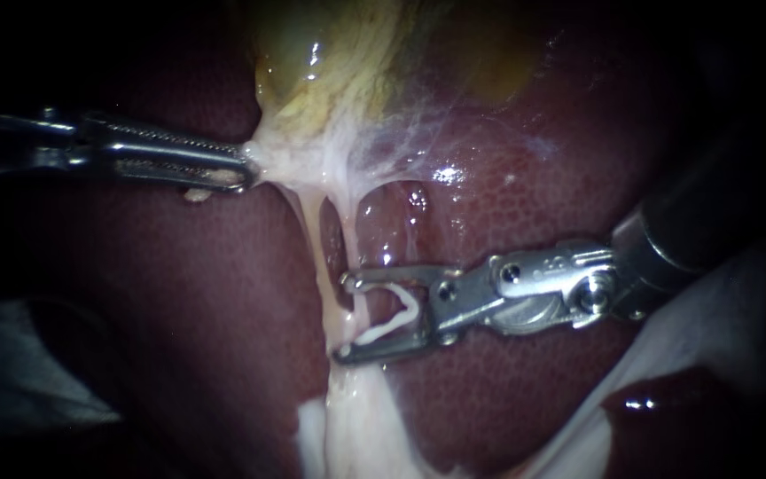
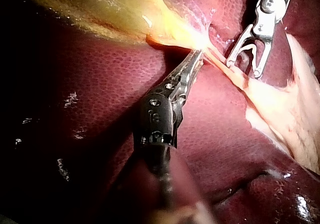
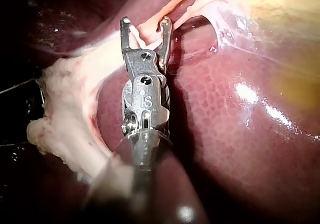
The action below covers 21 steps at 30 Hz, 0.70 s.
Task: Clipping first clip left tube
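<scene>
Left instrument [image 1: 246, 168] comes in from the left; jaws closed flat on the pale tissue at the gallbladder's [image 1: 339, 53] lower end, pulling it taut over the liver [image 1: 507, 204]; right instrument [image 1: 345, 317] has its jaws wide apart, an open white clip [image 1: 394, 326] seated between them; both jaw tips reach the left tube [image 1: 316, 239], which runs down past them, not squeezed.
</scene>
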Available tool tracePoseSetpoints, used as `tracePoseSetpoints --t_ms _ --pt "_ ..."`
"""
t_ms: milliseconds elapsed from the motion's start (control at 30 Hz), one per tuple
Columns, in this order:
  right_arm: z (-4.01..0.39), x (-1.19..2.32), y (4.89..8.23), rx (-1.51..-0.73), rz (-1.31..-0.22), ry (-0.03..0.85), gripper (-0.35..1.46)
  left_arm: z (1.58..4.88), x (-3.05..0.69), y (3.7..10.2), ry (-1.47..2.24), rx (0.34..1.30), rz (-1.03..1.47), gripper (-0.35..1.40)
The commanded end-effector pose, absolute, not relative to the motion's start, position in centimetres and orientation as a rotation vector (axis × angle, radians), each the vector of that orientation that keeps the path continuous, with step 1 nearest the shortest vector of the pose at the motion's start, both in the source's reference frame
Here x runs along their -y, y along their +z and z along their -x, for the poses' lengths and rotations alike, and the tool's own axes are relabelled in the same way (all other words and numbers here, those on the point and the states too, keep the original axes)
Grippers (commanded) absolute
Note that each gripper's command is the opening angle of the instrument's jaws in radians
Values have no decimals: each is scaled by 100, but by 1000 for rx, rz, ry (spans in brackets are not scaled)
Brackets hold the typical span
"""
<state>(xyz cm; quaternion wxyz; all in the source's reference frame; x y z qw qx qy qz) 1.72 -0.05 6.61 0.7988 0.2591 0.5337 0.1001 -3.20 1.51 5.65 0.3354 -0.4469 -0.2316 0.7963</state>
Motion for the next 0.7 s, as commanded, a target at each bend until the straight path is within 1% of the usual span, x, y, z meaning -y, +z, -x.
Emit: tracePoseSetpoints --t_ms 33,200,400,567,700 --pt "-174 6 664 -1150 -559 211 50 320 -151 565 2077 604 1166 -35" --pt "-184 9 672 -1166 -577 201 50 320 -152 565 2077 604 1166 -35" --pt "-204 11 674 -1219 -594 176 50 321 -152 565 2077 604 1166 -35" --pt "-216 12 671 -1257 -607 171 50 321 -152 565 2077 603 1165 -35" --pt "-223 20 659 -1278 -632 167 49 321 -152 565 2077 603 1165 -35"
